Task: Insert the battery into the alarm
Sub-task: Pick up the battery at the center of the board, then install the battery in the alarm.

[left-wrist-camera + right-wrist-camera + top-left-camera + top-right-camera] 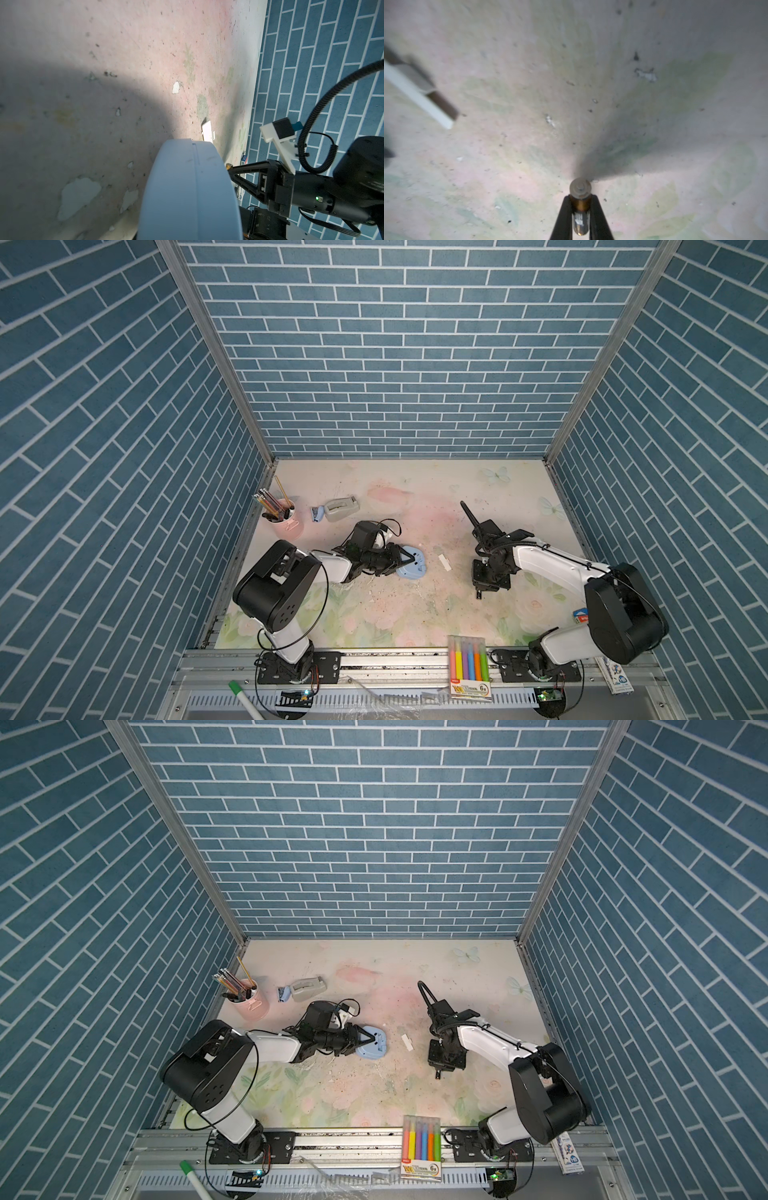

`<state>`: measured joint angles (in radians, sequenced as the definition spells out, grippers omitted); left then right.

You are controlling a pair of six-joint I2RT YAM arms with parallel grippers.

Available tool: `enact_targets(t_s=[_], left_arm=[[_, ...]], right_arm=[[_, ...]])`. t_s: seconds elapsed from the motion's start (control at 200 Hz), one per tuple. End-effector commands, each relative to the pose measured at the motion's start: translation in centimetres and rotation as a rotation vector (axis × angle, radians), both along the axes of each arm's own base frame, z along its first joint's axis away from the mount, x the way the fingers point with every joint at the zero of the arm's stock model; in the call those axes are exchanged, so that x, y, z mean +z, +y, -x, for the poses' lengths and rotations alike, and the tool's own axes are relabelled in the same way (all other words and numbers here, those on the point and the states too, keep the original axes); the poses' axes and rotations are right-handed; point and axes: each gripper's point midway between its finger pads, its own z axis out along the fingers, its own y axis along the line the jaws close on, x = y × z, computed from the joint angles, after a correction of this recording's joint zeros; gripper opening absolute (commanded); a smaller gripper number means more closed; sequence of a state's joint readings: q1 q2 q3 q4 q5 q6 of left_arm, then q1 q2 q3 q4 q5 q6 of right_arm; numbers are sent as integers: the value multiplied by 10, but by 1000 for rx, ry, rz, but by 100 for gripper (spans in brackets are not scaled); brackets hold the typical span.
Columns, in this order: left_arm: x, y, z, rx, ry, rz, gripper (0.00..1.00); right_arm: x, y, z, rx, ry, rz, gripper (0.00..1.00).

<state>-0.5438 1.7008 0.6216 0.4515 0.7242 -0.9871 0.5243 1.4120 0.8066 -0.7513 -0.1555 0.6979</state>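
Note:
The alarm point(413, 568) is light blue and sits near the centre in both top views, with my left gripper point(408, 559) shut on its left edge. Its blue rim point(191, 187) fills the lower middle of the left wrist view and hides my jaws there. The battery point(580, 188), black with a gold band, points end-on at the table, and my right gripper point(580, 197) is shut on it. In a top view my right gripper point(438, 1074) points straight down at the mat, well to the right of the alarm point(374, 1047).
A small white cover piece point(444, 563) lies on the mat between the alarm and the right arm. A pink pencil cup point(286, 518) and a grey tape dispenser point(341, 508) stand at the back left. A highlighter pack point(468, 659) lies on the front rail.

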Motion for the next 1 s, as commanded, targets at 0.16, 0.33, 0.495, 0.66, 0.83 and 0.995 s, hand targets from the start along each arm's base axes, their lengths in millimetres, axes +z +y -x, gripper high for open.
enact_targets(t_s=[0.16, 0.33, 0.495, 0.66, 0.83, 0.995], left_arm=[[-14, -1, 4, -18, 45, 2, 0], [-14, -2, 5, -32, 57, -1, 0], [-16, -1, 6, -27, 64, -16, 0], [-19, 0, 6, -22, 67, -22, 0], [-21, 1, 6, -21, 72, -23, 0], [-21, 1, 6, -19, 74, -23, 0]], right_arm=[[79, 74, -61, 26, -303, -394, 0], [95, 109, -88, 49, -349, -504, 0], [92, 135, -92, 117, -356, -497, 0], [80, 147, -84, 151, -340, -478, 0], [65, 150, -79, 151, -328, -463, 0], [54, 152, -77, 151, -310, -458, 0]])
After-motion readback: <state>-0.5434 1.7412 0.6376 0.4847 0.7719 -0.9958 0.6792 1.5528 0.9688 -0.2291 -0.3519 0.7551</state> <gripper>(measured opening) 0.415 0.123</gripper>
